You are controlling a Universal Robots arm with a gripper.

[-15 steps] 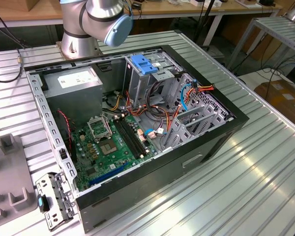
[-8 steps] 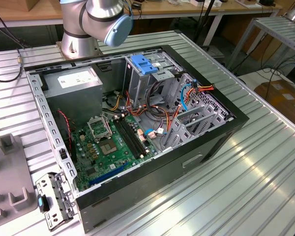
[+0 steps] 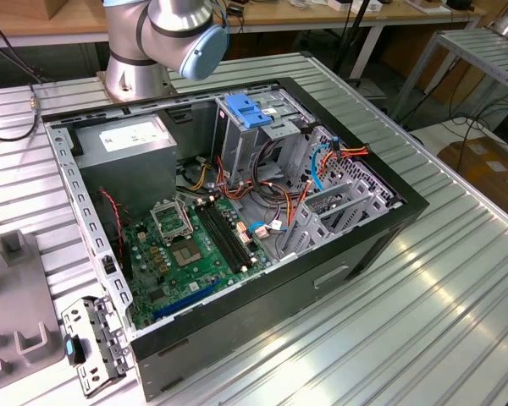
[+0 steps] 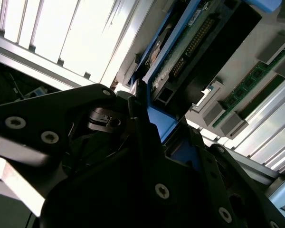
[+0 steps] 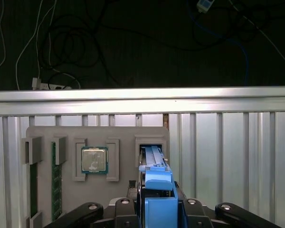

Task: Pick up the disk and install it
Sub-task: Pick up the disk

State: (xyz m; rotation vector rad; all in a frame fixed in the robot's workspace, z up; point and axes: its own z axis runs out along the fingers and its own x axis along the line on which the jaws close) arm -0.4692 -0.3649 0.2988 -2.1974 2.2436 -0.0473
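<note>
The disk stands on edge in a slot of the grey parts tray, its blue carrier rail toward the camera. My gripper is shut on the disk, with a black finger pressed against each side of the rail. In the second wrist view the disk shows its green circuit board and connector row, framed by the blue rail. There the gripper clamps that rail. The open computer case lies on the metal table in the exterior view.
On the tray sit a processor and a memory stick. Inside the case are a tall drive cage with a light-blue latch, a grey power supply, the motherboard and loose cables. A metal bracket lies beside the case.
</note>
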